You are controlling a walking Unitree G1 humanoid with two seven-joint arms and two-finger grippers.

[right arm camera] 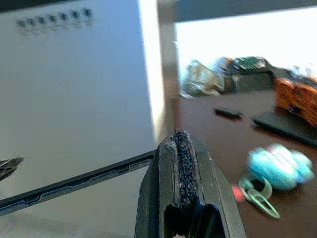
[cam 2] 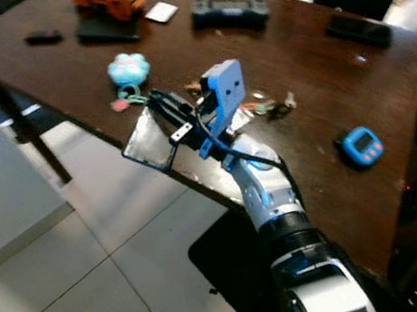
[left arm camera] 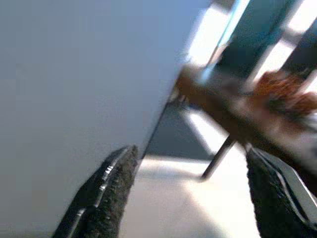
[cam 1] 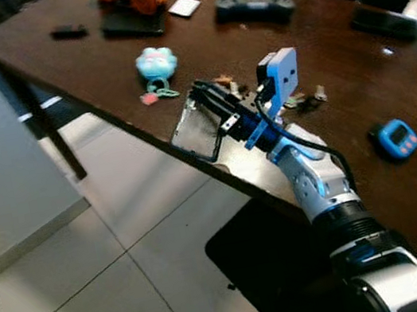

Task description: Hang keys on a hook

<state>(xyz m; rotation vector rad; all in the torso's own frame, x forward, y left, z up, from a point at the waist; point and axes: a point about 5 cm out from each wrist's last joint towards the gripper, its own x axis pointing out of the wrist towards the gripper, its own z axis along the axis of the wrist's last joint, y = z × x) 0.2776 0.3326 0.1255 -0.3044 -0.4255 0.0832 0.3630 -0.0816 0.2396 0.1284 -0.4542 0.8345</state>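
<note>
The task looks barely begun: the keys [cam 1: 310, 98] lie on the brown table [cam 1: 337, 60], just beyond the right gripper [cam 1: 207, 100], whose fingers are pressed together on a clear framed panel. The left gripper [left arm camera: 188, 193] is moving, empty, fingers apart. A blue plush keychain [cam 1: 156, 64] and blue timer [cam 1: 395, 139] lie nearby; any hook cannot be made out.

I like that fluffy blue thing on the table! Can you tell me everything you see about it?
The light blue keychain charm looks soft and puffy, shaped like a little cloud or paw. It lies flat on the dark brown table, near the edge. A pale green clip and a small pink-red tag hang off it on the side nearer the edge. Nothing holds it; the right gripper is close beside it, not touching.
</note>
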